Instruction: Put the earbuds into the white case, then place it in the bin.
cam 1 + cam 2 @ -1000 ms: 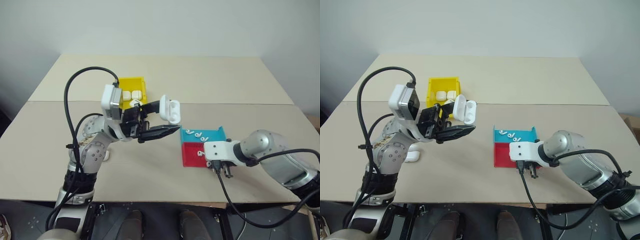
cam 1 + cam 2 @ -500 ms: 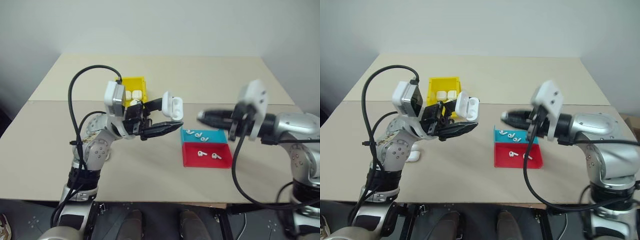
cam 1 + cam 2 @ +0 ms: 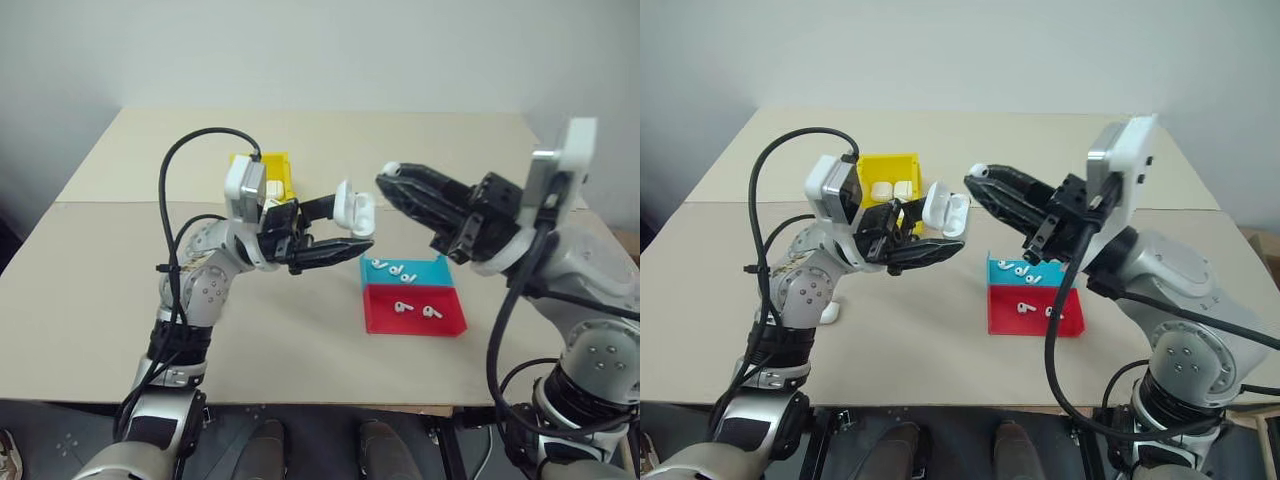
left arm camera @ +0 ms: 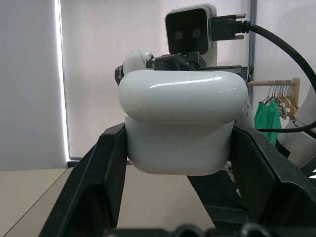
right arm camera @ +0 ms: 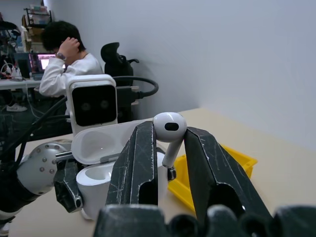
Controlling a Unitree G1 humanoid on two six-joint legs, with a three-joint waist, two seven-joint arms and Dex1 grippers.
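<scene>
We hold the open case (image 3: 352,209) clamped in our left gripper (image 3: 345,228) above the surface, our right gripper (image 5: 168,148) pinching an earbud (image 5: 169,131) beside it, insertion and the bin (image 3: 270,170) remaining.

earbuds (image 3: 404,289): 6 | white cases (image 3: 355,210): at least 5 | bin (image 3: 887,168): 1 | tray (image 3: 412,310): 1
</scene>
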